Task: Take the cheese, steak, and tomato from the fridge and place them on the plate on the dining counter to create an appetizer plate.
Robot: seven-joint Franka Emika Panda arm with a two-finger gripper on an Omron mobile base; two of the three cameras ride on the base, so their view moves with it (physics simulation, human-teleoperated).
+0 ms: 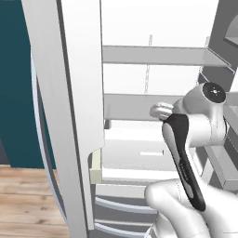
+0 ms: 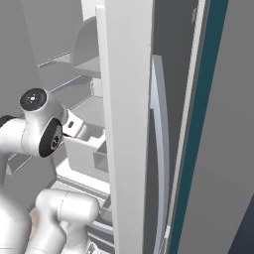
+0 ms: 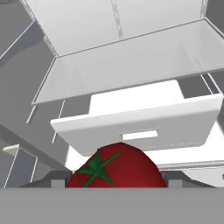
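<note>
Claw [image 3: 114,183] grips the tomato [image 3: 114,168], one finger on each side of it, as I see from the hand camera. Around the claw stands the open fridge [image 1: 69,93]. Ahead of the claw is a white drawer [image 3: 144,120], above it a clear shelf [image 3: 131,61]. Far left lies wooden floor [image 1: 23,200] under a teal wall [image 1: 16,93].

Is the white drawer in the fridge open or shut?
Open. In the hand view the drawer sticks out in front of the shelf above it, and its white inside shows from above. The tomato sits close in front.
</note>
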